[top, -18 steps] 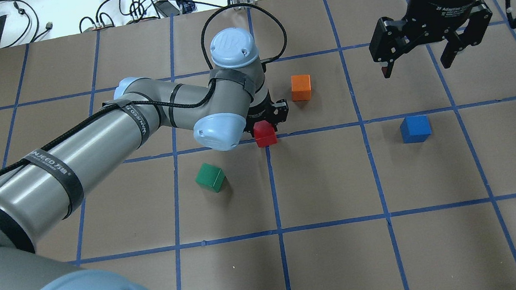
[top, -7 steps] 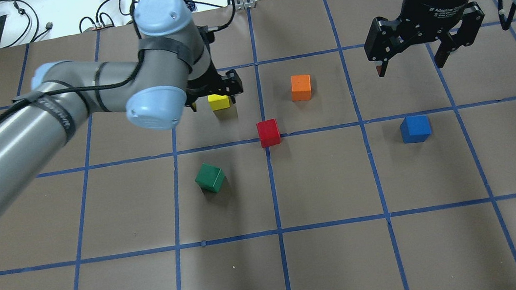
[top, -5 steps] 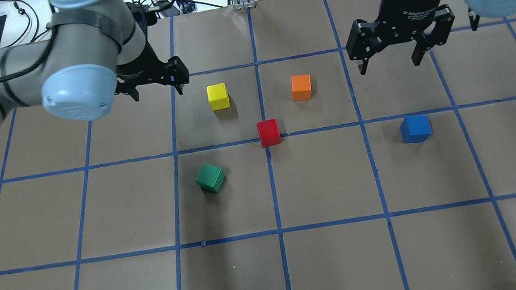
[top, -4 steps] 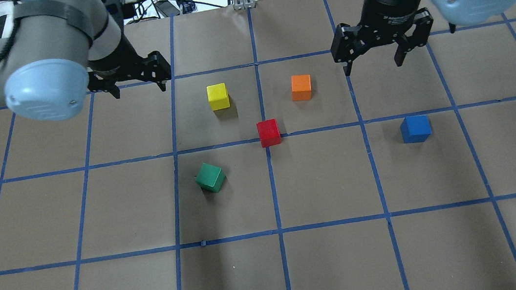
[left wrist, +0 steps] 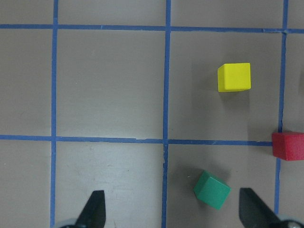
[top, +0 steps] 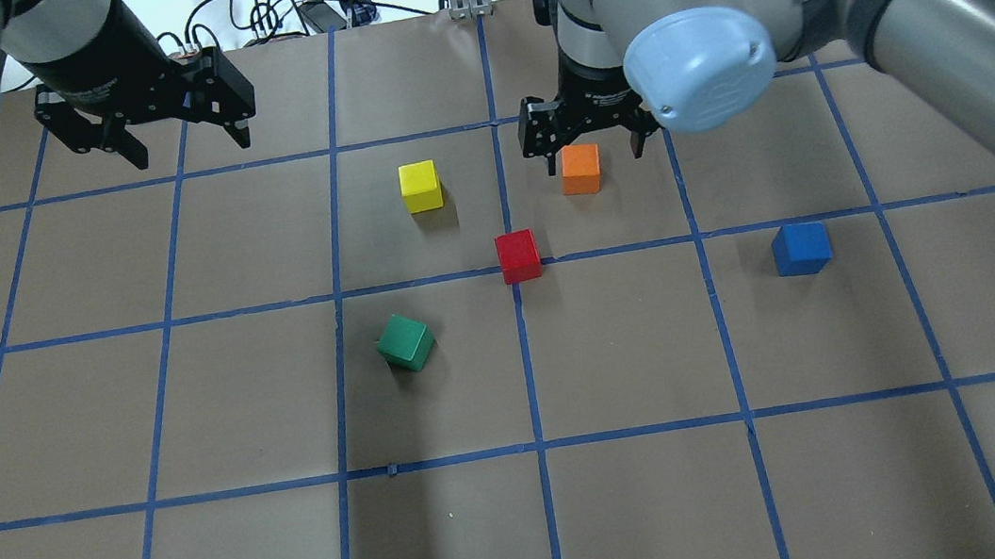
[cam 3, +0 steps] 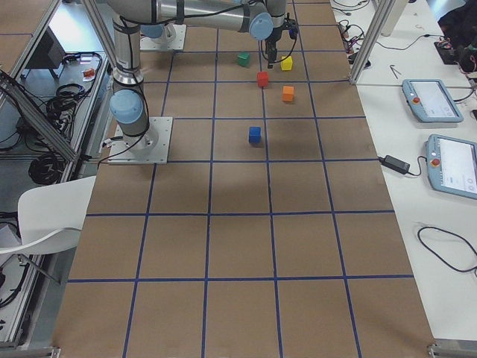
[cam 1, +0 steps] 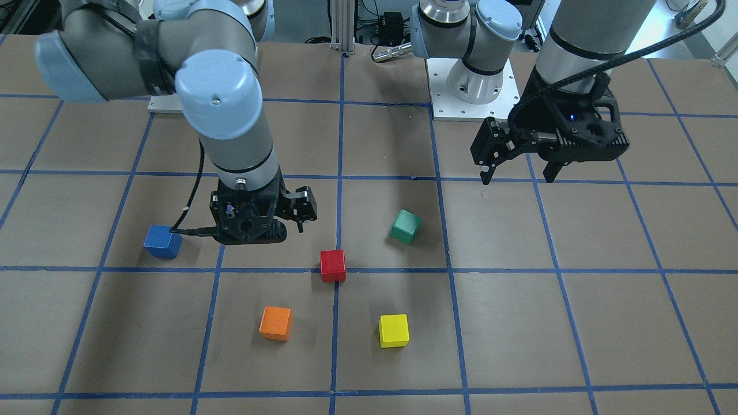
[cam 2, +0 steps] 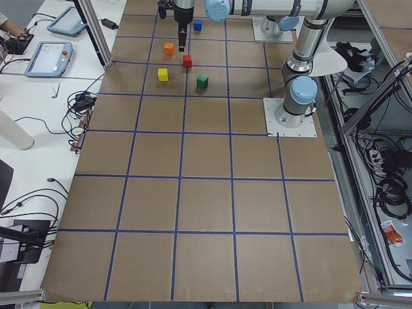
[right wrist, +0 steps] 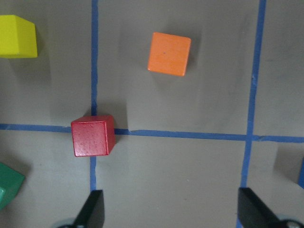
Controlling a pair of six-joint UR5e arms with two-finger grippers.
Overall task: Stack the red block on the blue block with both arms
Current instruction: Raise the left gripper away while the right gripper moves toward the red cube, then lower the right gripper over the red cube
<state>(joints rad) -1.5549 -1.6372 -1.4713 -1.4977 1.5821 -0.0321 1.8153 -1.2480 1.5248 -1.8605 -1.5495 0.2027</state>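
Observation:
The red block [top: 518,256] sits on the table on a blue tape crossing, and shows in the front view [cam 1: 333,265] and the right wrist view [right wrist: 93,135]. The blue block [top: 801,248] sits alone to its right, also in the front view [cam 1: 162,241]. My right gripper [top: 586,137] is open and empty, raised above the table by the orange block, just beyond the red block; it also shows in the front view [cam 1: 259,227]. My left gripper [top: 189,146] is open and empty, raised at the far left; the front view [cam 1: 517,174] shows it too.
An orange block [top: 581,169], a yellow block [top: 420,185] and a green block [top: 406,342] stand around the red one. The brown paper table [top: 640,509] carries a blue tape grid. Cables lie past the far edge.
My left gripper left the red block on the table and drew back to the far left. My right arm swung left from the right side to above the orange block. The left gripper opened wider; the right stayed open.

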